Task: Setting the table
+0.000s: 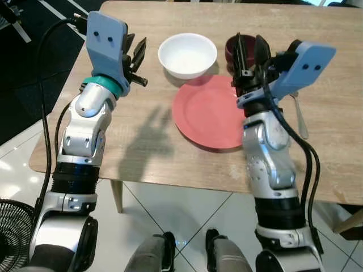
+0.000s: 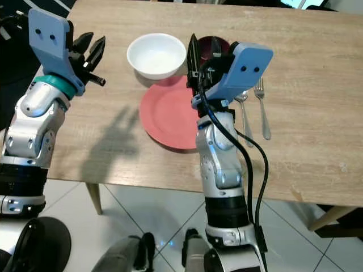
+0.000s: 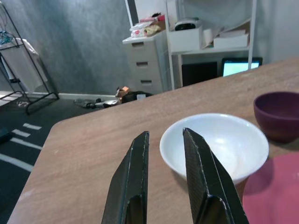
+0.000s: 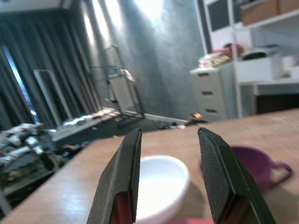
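Observation:
On the wooden table (image 1: 142,141) stand a white bowl (image 1: 187,54), a red plate (image 1: 207,116) just in front of it, and a purple mug (image 3: 280,114) to the bowl's right. A spoon (image 2: 245,116) and a fork (image 2: 263,110) lie right of the plate. My left gripper (image 1: 136,59) hovers left of the bowl, open and holding nothing. My right gripper (image 1: 249,48) hangs above the plate's far right rim, in front of the mug, open and empty; it hides part of the mug.
The table's front edge (image 1: 170,184) runs just before my body. A black fan (image 1: 11,232) stands on the tiled floor at the lower left. White drawers and shelves (image 3: 149,56) stand beyond the table's far side.

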{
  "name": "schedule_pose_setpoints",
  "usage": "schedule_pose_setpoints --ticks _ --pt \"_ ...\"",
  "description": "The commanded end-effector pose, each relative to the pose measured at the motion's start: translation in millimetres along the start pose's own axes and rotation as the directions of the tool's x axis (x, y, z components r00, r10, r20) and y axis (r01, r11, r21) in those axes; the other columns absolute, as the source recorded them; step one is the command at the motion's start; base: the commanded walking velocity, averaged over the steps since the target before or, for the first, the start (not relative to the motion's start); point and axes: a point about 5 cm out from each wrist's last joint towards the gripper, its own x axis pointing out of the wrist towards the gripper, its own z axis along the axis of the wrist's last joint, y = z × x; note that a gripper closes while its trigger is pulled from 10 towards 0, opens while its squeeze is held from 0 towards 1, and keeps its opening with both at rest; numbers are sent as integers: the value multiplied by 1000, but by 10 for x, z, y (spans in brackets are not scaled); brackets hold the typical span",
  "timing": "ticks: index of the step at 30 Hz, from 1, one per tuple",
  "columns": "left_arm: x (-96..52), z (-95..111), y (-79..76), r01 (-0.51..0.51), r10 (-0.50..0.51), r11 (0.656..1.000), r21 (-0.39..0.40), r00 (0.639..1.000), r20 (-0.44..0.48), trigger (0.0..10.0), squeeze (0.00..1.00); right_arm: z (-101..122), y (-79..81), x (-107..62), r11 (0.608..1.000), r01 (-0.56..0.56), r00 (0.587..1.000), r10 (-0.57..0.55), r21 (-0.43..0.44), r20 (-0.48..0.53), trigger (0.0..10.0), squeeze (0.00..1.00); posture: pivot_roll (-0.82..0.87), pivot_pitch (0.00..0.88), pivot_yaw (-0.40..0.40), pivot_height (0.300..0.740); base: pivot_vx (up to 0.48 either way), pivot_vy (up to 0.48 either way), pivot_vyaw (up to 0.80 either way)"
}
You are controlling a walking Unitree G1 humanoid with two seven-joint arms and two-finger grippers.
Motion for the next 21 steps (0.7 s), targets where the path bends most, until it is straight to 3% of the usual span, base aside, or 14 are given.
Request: schedule_pose_setpoints --ticks 1,2,7,8,11,15,21 --pt "-54 -38 -3 -10 10 1000 12 1000 -23 10000 0 9 -36 -53 999 30 999 -30 -40 13 10000 0 -9 174 161 740 0 0 0" --pt "-69 -21 -13 2 -2 1000 -5 1000 -11 10000 0 22 -91 -70 995 42 999 -41 -87 21 10000 0 -11 172 164 740 0 0 0" --pt "-95 7 -32 12 -12 1000 -25 1000 6 10000 0 37 -154 -95 987 59 998 -55 -147 34 10000 0 -11 172 164 740 0 0 0" --pt "-181 -35 -122 91 -90 994 57 996 -15 10000 0 52 -288 -157 963 82 996 -75 -256 40 10000 0 -26 165 170 740 0 0 0" --pt "-275 -85 -174 136 -133 987 86 990 -36 10000 0 51 -399 -231 942 103 995 -98 -319 32 10000 0 -27 162 165 740 0 0 0" --pt "-336 -145 -172 122 -117 989 87 992 -54 10000 0 51 -455 -275 933 111 994 -108 -343 28 10000 0 -32 159 161 740 0 0 0" --pt "-338 -241 -183 42 -42 999 5 997 -69 10000 0 100 -440 -199 927 106 994 -92 -359 55 10000 0 -56 147 151 740 0 0 0"
